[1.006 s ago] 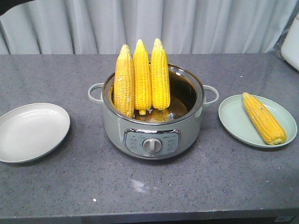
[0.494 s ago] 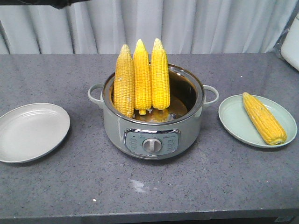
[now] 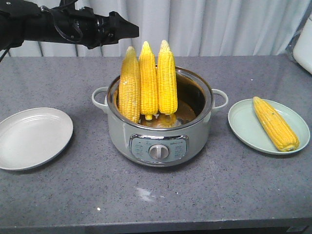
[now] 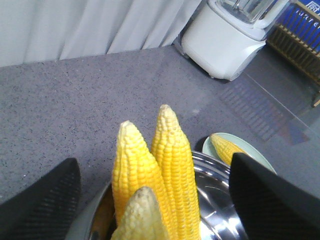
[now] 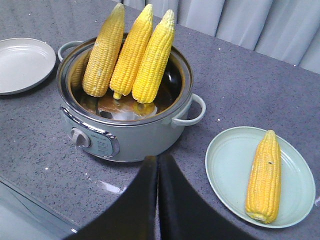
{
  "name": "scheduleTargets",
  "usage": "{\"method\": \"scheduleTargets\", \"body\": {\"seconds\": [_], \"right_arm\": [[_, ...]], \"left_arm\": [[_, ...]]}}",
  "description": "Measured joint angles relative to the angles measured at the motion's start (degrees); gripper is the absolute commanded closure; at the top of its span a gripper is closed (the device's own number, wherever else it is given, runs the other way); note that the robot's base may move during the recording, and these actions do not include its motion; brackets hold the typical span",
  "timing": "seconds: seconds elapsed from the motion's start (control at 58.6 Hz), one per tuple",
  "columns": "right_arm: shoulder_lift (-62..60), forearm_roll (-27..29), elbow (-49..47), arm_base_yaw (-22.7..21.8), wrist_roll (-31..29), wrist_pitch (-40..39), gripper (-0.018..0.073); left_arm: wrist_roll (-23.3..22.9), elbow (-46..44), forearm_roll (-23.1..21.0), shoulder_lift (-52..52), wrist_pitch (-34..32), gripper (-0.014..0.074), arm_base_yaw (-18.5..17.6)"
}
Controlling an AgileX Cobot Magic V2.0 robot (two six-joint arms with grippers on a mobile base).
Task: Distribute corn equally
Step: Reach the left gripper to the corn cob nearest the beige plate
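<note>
The left wrist view shows the left tool (image 3: 127, 29) spread wide and gripping nothing, near the tips of three kernelled corn cobs (image 3: 146, 80). They stand tips-up in the steel-lined pot (image 3: 158, 141) at the middle of the counter (image 3: 73, 195). In the right wrist view the right tool (image 5: 158, 162) is pinched closed and bare. The fourth cob (image 3: 275, 124) lies on the glossy green plate (image 3: 243, 122) by the right edge, tip toward the back.

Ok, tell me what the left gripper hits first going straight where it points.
Probably the upright corn cobs in the pot: the wrist view shows their tips ahead of the open left gripper, nearest paler cob first. Depth is uncertain.
</note>
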Motion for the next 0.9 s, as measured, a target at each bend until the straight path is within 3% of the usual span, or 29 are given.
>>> {"method": "scheduleTargets", "body": {"seconds": [0.392,0.563,0.682,0.904], "right_arm": [[0.0,-0.06,0.0,0.0,-1.25,0.01,0.0565],[0.0,-0.06,0.0,0.0,-1.25,0.01,0.0565],[0.0,-0.06,0.0,0.0,-1.25,0.01,0.0565],[0.0,-0.06,0.0,0.0,-1.25,-0.04,0.0565]], "left_arm": [[-0.2,-0.07,4.16,4.11,1.73,0.0008,-2.12],[-0.2,-0.01,5.8,4.34,4.11,0.0053,-2.12],[-0.32,-0.01,6.02,4.34,5.21,0.0143,-2.12],[-0.33,-0.01,6.21,4.34,6.46,0.0423,-2.12]]}}
